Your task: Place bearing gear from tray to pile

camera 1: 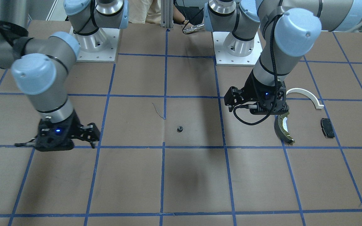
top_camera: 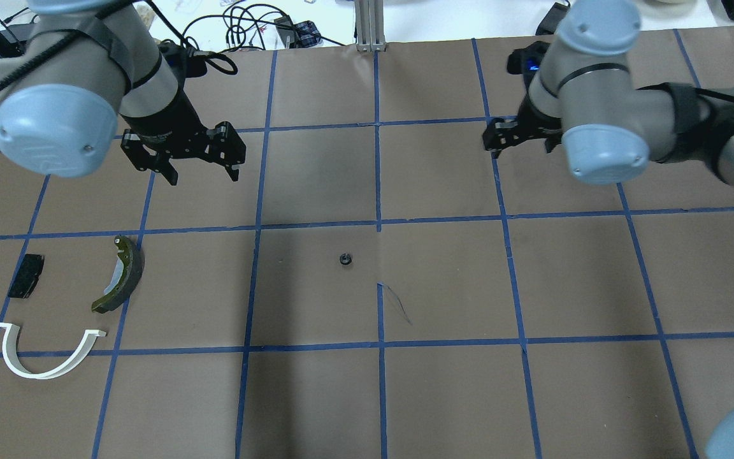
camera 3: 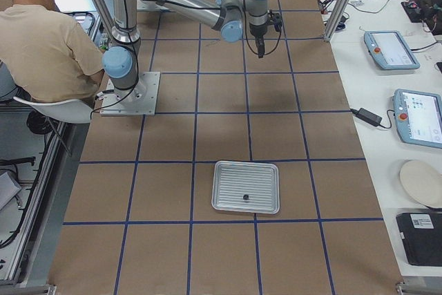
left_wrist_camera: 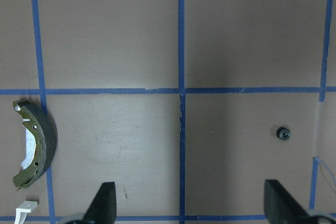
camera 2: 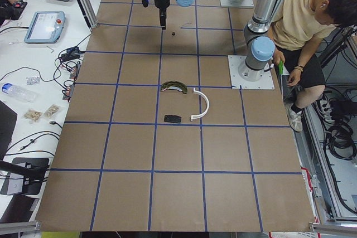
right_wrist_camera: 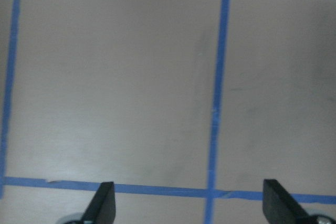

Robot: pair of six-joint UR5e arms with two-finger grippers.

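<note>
A small black bearing gear (top_camera: 345,259) lies alone on the brown table near its centre; it also shows in the front view (camera 1: 179,129) and the left wrist view (left_wrist_camera: 283,132). The pile lies at the table's left end: a white arch bracket (top_camera: 42,375), a dark brake shoe with an olive rim (top_camera: 126,274) and a black pad (top_camera: 26,275). My left gripper (top_camera: 204,178) hangs open and empty beyond the pile, apart from the gear. My right gripper (top_camera: 520,150) is open and empty over bare table. The metal tray (camera 3: 228,170) sits far to my right with one small dark piece (camera 3: 245,197) in it.
Blue tape lines grid the table. A person in a beige shirt (camera 2: 301,15) sits behind the arm bases. An aluminium post (top_camera: 370,25) stands at the far edge. Tablets and cables (camera 3: 390,48) lie on the side bench beyond that edge.
</note>
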